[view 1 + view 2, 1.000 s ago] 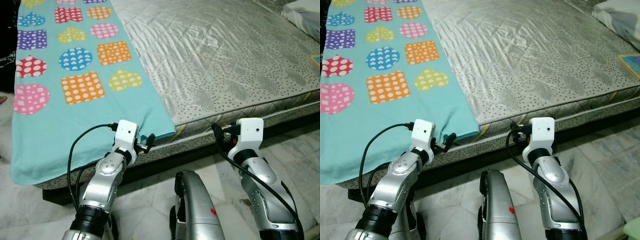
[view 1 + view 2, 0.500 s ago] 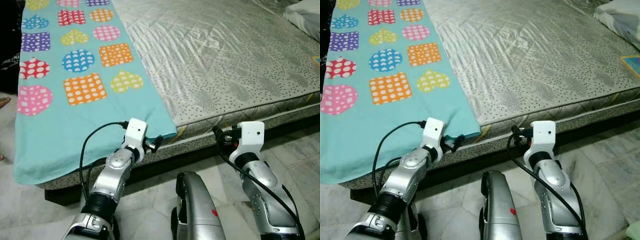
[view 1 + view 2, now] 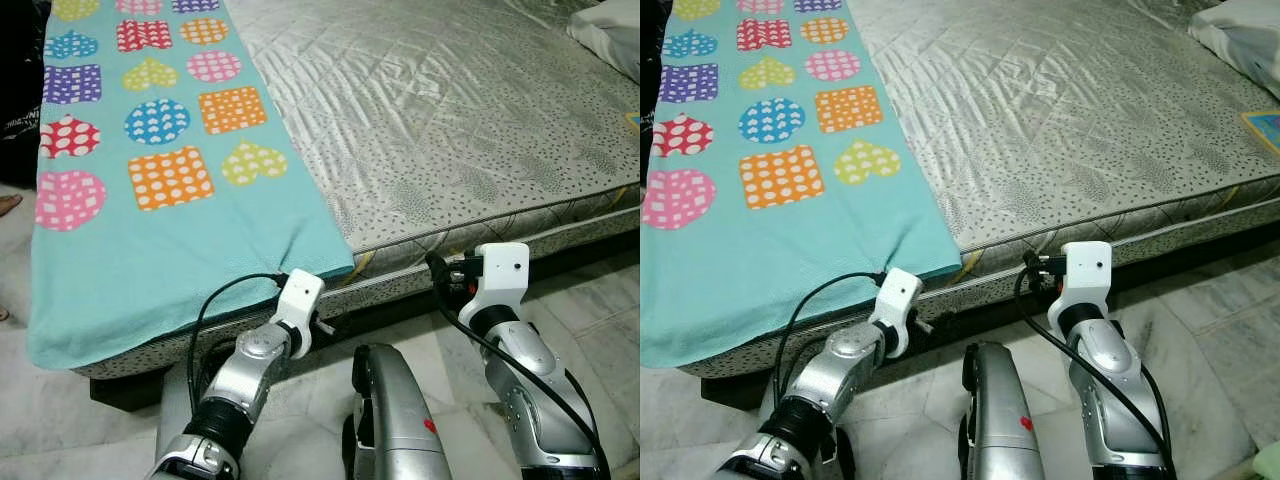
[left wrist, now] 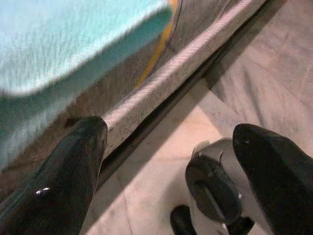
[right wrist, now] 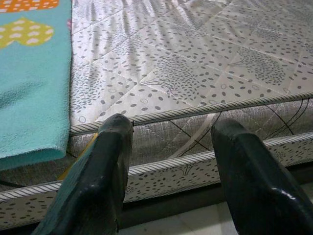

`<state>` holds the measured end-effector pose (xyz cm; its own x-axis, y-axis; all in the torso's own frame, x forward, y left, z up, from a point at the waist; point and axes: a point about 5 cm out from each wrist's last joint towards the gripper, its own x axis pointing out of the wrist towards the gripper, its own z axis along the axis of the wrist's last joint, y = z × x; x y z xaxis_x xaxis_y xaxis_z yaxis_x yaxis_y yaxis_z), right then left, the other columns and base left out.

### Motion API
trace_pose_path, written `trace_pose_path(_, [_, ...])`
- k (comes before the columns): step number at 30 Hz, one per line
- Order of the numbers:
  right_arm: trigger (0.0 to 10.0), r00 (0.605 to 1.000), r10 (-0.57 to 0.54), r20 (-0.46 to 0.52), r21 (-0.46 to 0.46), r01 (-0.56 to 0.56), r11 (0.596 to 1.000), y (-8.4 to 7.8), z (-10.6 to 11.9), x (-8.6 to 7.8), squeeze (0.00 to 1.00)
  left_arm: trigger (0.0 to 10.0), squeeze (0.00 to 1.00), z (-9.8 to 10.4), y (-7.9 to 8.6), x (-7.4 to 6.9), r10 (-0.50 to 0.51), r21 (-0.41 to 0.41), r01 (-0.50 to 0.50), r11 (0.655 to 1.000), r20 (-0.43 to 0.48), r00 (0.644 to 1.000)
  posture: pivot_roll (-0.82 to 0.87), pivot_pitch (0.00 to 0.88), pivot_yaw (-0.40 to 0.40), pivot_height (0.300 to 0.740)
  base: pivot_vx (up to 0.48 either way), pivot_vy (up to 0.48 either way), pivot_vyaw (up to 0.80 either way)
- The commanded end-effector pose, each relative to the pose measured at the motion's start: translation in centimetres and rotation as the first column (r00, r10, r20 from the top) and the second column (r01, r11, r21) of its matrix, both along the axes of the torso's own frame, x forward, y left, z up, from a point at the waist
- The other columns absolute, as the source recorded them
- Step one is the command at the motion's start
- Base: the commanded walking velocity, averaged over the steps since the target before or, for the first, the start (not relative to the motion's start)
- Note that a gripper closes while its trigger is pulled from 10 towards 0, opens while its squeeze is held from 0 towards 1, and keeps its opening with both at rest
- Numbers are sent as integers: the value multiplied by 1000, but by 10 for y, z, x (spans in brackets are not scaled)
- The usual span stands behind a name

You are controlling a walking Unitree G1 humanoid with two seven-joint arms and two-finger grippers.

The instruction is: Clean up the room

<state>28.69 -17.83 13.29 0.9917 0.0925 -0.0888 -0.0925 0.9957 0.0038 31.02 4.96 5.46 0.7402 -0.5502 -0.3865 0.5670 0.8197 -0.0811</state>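
Note:
A teal blanket [image 3: 170, 230] printed with coloured hearts, squares and circles lies flat over the left part of a grey quilted mattress [image 3: 450, 110]. Its near right corner [image 3: 335, 265] hangs just over the mattress edge. My left gripper [image 3: 320, 326] is low against the mattress side, just below that corner. In the left wrist view it [image 4: 168, 129] stands open with nothing between the fingers and the blanket corner [image 4: 73, 44] above them. My right gripper [image 3: 445, 275] hovers in front of the mattress edge further right, open [image 5: 171, 125] and holding nothing.
A white pillow [image 3: 610, 25] lies at the far right of the bed, with a blue and yellow item [image 3: 1265, 125] at the right edge. Marble floor [image 3: 600, 300] runs along the bed. A person's foot [image 3: 5, 203] shows at the left edge.
My left gripper has moved right and down from the blanket's corner to the mattress side below it. The right arm has barely moved. The blanket lies as before.

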Motion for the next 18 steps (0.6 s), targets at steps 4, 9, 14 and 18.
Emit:
trace_pose_path(4, [10000, 1000, -17, 9, 2, 17, 1000, -1, 1, 2, 0, 10000, 0, 25, -4, 5, 8, -74, 1, 997, 119, 993, -150, 152, -55, 531, 0, 0, 0])
trace_pose_path(9, [10000, 1000, -10, 21, 14, 10, 1000, 3, 2, 7, 0, 10000, 0, 50, 3, 12, 63, -121, -34, 992, 240, 969, -130, 132, -54, 531, 0, 0, 0])
trace_pose_path(14, [10000, 999, -4, 37, 30, 3, 1000, 8, 4, 12, 0, 10000, 0, 83, 34, 8, 224, -204, -154, 967, 392, 892, -99, 100, -50, 531, 0, 0, 0])
trace_pose_path(18, [10000, 999, 5, 40, 62, -7, 998, 13, 4, 16, 0, 10000, 0, 90, 65, -6, 346, -237, -264, 935, 442, 828, -78, 73, -43, 531, 0, 0, 0])
